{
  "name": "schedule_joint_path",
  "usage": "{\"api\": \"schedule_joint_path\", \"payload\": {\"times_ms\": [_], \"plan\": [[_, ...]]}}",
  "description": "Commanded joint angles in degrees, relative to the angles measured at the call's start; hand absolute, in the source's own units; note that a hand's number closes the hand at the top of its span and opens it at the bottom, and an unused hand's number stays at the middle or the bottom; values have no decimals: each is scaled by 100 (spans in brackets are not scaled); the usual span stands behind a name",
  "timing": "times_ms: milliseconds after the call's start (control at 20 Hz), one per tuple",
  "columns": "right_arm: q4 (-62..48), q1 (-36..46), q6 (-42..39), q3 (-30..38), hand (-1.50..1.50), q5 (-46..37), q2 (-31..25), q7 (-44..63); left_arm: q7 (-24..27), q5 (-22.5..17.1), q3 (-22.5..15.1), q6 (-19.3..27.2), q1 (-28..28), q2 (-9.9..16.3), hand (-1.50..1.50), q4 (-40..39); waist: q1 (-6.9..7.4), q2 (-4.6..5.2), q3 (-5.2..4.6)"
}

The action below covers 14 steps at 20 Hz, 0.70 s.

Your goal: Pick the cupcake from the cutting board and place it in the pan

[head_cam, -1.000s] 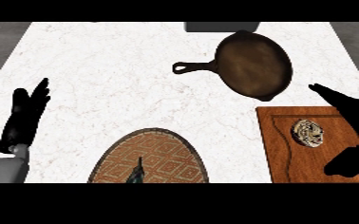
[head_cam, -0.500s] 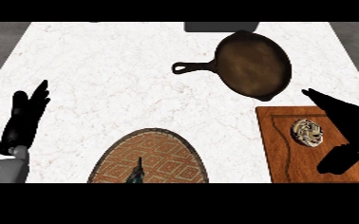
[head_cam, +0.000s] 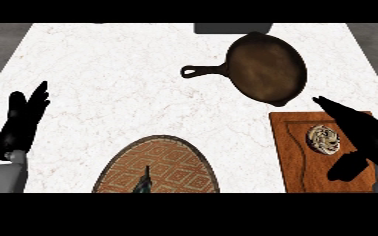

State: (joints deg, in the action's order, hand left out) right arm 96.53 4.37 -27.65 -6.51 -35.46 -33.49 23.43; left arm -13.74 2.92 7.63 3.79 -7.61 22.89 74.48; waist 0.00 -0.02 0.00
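White marble counter point(head_cam: 133, 80) holds pan point(head_cam: 264, 72), cutting board point(head_cam: 299, 155), cupcake point(head_cam: 323, 139)

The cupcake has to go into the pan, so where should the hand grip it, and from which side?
Judging by its pose, grip the cupcake round its sides, from above. It sits upright on the cutting board, and the open right hand is just right of it.
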Motion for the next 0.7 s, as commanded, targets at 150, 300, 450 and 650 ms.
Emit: {"api": "schedule_joint_path", "payload": {"times_ms": [150,300,450,650], "plan": [[-564,241,-90,98,-150,-493,390,-245,316,-6,313,-346,193,46,0,-135,13,4,-1],[98,-256,-419,371,-150,-399,282,-238,94,266,100,-29,36,-337,0,-23,-23,-2,-1],[-1097,582,-206,313,-150,-789,503,-468,66,166,287,-227,-257,-211,0,-282,7,7,-1],[-1352,111,242,184,-150,-1215,636,-840,-208,411,39,-71,223,-474,0,428,16,1,2]]}}
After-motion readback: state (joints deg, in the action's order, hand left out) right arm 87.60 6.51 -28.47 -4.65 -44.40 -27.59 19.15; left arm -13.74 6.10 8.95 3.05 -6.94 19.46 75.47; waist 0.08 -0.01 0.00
